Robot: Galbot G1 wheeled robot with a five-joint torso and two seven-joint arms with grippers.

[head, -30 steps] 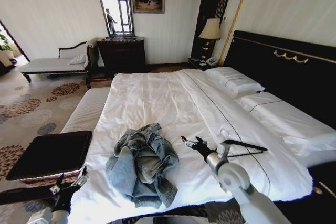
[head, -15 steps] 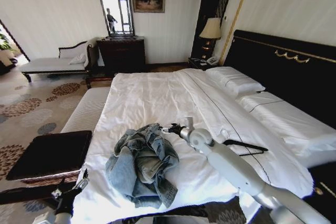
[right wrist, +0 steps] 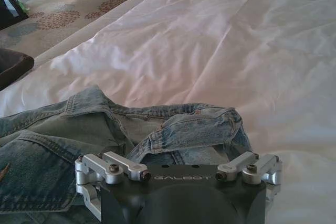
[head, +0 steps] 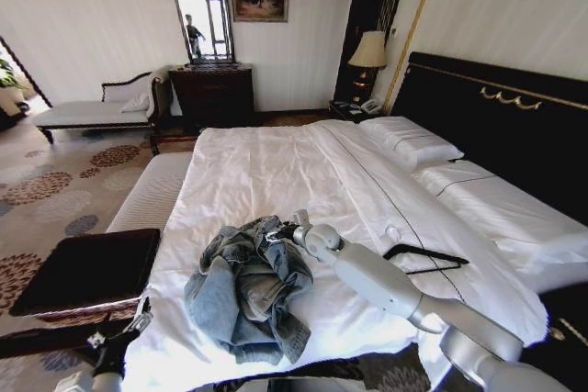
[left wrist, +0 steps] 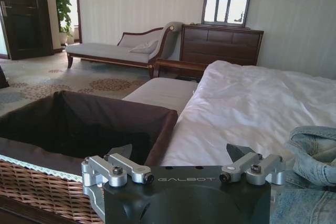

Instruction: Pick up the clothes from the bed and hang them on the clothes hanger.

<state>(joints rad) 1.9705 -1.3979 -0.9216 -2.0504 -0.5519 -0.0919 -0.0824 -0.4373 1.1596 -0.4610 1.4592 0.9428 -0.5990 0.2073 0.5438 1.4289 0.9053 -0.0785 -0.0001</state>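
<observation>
A crumpled light-blue faded denim jacket (head: 248, 293) lies in a heap on the white duvet of the wide double bed (head: 276, 172), lower centre of the head view. The right gripper (head: 272, 235) sits at the jacket's upper edge, its arm reaching in from the lower right; its fingers are spread. A slim black triangular coat hanger (head: 424, 256) lies on the duvet, right of centre. The left gripper (left wrist: 181, 155) waits at lower left, fingers spread, beside a dark-lined wicker basket (left wrist: 79, 129).
</observation>
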